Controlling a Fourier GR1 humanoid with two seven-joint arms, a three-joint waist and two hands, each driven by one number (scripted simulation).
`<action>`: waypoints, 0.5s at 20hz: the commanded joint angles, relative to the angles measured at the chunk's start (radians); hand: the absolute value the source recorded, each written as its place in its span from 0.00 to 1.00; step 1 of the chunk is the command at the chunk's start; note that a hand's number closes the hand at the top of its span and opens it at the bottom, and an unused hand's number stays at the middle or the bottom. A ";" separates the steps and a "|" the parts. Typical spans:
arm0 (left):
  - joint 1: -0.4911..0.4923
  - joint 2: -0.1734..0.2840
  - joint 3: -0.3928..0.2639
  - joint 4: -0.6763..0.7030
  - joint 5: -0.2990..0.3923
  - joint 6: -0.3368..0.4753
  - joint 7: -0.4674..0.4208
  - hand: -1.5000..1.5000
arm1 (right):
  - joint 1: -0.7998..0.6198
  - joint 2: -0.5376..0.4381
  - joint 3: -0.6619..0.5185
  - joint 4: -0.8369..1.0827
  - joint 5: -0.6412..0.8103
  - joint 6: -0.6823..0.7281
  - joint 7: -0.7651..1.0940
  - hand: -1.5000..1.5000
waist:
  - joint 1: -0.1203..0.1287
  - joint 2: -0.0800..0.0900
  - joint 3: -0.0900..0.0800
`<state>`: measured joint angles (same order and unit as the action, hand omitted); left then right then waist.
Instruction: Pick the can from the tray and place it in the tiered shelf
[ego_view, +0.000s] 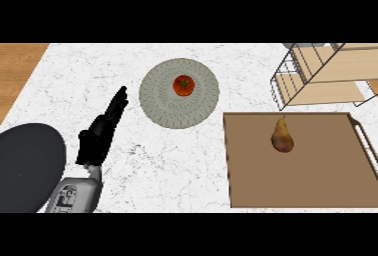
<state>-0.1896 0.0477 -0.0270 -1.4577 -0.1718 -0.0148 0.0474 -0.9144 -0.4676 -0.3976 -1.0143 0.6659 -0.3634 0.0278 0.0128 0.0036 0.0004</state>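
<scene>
Your left hand (101, 134) stands over the white marble counter (170, 165), fingers straight and released, holding nothing, their tips pointing up the view toward the left edge of the plate (159, 107). The grey forearm (74, 196) comes in from the lower edge beside a dark round object (26, 167) at the lower left. Your right hand shows nowhere in the head view.

The grey ribbed plate sits near the counter's middle with a red tomato (184, 85) on it, a little above centre. To its lower right lies the brown tray (295, 185), its pale handle along the right side. On the tray you see only a pear (281, 136), lying in the upper half with its stem end pointing up the view. No can is visible on the tray, the counter or elsewhere; you cannot tell where it is.

The tiered shelf (325, 75), wire-framed with pale wooden boards, stands at the upper right, just above the tray's top edge. A strip of wooden surface (18, 65) shows at the upper left, beyond the counter.
</scene>
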 joint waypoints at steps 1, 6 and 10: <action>0.011 0.019 0.015 0.025 0.004 -0.014 -0.039 0.50 | -0.033 -0.053 -0.029 0.120 -0.046 -0.020 -0.088 1.00 | -0.001 0.000 0.000; 0.025 0.023 0.003 0.004 0.007 -0.030 -0.041 0.50 | 0.005 -0.090 -0.001 0.196 0.158 -0.151 0.120 0.00 | 0.002 0.000 -0.001; -0.028 0.024 0.024 0.049 0.000 -0.015 -0.035 0.50 | -0.016 -0.135 -0.004 0.209 0.138 -0.118 0.146 0.00 | -0.007 -0.001 -0.001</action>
<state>-0.1927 0.0616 -0.0163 -1.4445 -0.1702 -0.0264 0.0306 -0.9200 -0.5699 -0.4013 -0.8335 0.7918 -0.4777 0.1348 0.0106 0.0031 -0.0002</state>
